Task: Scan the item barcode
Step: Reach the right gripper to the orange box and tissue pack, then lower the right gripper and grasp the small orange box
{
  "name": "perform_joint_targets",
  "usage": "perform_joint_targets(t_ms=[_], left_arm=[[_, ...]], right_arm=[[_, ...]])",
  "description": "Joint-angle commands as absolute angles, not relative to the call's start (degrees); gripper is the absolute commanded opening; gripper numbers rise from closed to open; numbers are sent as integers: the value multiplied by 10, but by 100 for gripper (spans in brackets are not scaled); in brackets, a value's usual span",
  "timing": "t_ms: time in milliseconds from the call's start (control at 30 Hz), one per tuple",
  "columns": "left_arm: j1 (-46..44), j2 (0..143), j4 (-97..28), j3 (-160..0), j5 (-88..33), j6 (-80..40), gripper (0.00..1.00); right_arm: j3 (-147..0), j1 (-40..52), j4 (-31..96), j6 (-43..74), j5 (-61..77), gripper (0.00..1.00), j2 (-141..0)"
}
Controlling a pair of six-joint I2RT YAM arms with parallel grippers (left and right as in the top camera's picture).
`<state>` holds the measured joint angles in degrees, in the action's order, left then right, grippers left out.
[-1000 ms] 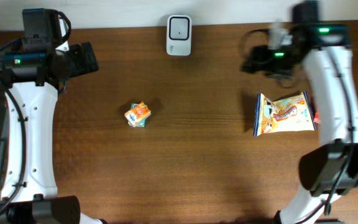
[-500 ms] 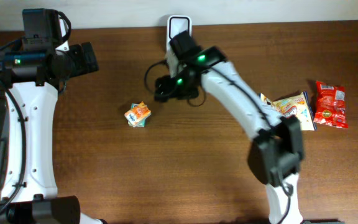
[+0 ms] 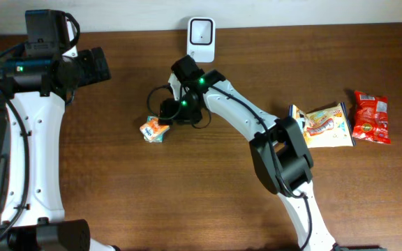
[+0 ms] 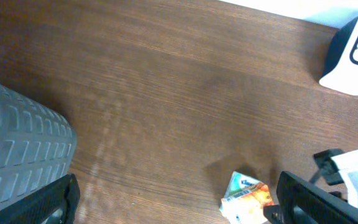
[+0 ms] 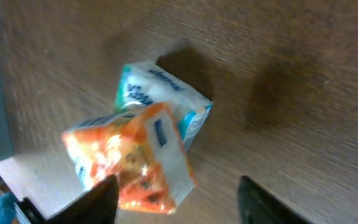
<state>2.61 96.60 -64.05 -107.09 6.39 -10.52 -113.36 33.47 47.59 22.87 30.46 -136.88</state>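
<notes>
A small orange and white packet [image 3: 155, 129] lies on the wooden table left of centre; it also shows in the left wrist view [image 4: 247, 196] and fills the right wrist view [image 5: 142, 149]. My right gripper [image 3: 166, 111] hovers right at it, jaws apart, and the packet's lower edge reaches between the fingers [image 5: 98, 200], close to the left one. The white scanner [image 3: 201, 30] stands at the table's far edge, its corner visible to the left wrist [image 4: 353, 56]. My left gripper [image 3: 93, 66] hangs wide open at the far left, nothing between its fingers [image 4: 42, 199].
A yellow and white snack bag [image 3: 323, 127] and a red packet [image 3: 370, 116] lie at the right. A grey ridged surface [image 4: 17, 155] sits at the left edge of the left wrist view. My right arm stretches across the table's middle.
My right arm swung from the far right, past the scanner, down to the orange packet, and its jaws have narrowed. The left arm has not moved.
</notes>
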Motion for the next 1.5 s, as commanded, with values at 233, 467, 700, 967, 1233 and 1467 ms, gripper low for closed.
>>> perform_joint_targets(t_ms=[233, 467, 700, 967, 1233, 1467], left_arm=[[27, 967, -640, -1069, 64, -102, 99], [27, 967, -640, -1069, 64, -102, 99], [27, 967, -640, -1069, 64, -102, 99], [27, 967, -640, -1069, 64, -102, 99], [27, 967, -640, -1069, 64, -102, 99], [27, 967, -640, -1069, 64, -102, 99]], right_arm=[[-1138, 339, 456, 230, 330, 30, -1399], [-1138, 341, 462, 224, 330, 4, -1398], [-1142, 318, 540, 91, 311, 4, -1336], [-1142, 265, 691, -173, 137, 4, -1303], [-1178, 214, 706, -81, 289, 52, -1303], [-1175, 296, 701, -78, 423, 52, -1308]])
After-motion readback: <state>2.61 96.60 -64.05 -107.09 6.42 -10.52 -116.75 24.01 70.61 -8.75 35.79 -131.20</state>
